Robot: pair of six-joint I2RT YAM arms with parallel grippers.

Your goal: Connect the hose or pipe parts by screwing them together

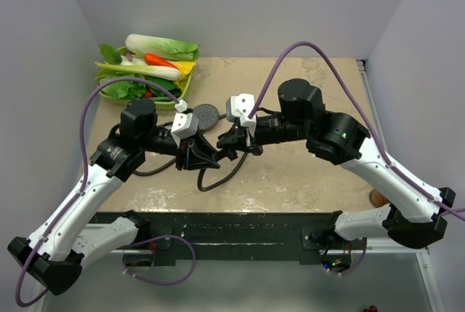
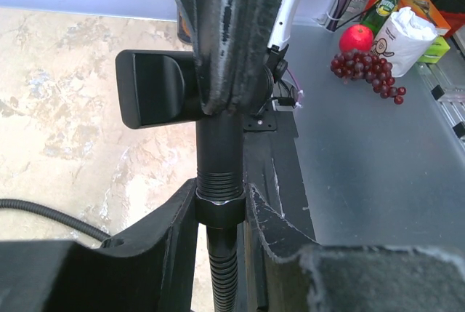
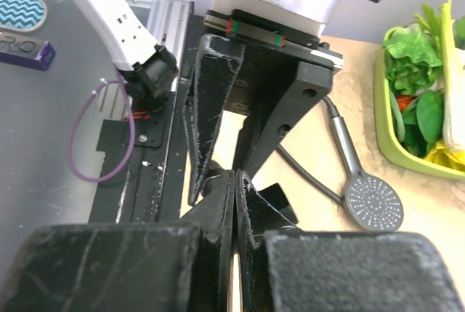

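Note:
My left gripper (image 2: pixel 219 206) (image 1: pixel 199 156) is shut on the hex end nut (image 2: pixel 218 209) of the dark ribbed hose (image 2: pixel 222 272). The nut sits at the bottom of the threads on a black pipe fitting (image 2: pixel 218 148) that has a flat black wing (image 2: pixel 152 88). My right gripper (image 3: pixel 236 181) (image 1: pixel 238 140) is shut. Its fingers (image 2: pixel 218 36) lie against the fitting's upper end, and I cannot tell whether they pinch it. The hose loops on the table (image 1: pixel 220 176). The grey shower head (image 3: pixel 373 203) (image 1: pixel 205 114) lies face up behind the grippers.
A green tray of toy vegetables (image 1: pixel 116 94) (image 3: pixel 392 137) stands at the back left corner. The black base rail (image 1: pixel 232 228) runs along the near edge. Off the table lie grapes (image 2: pixel 372 73), an apple (image 2: pixel 356 38) and bottles. Purple cables arch over both arms.

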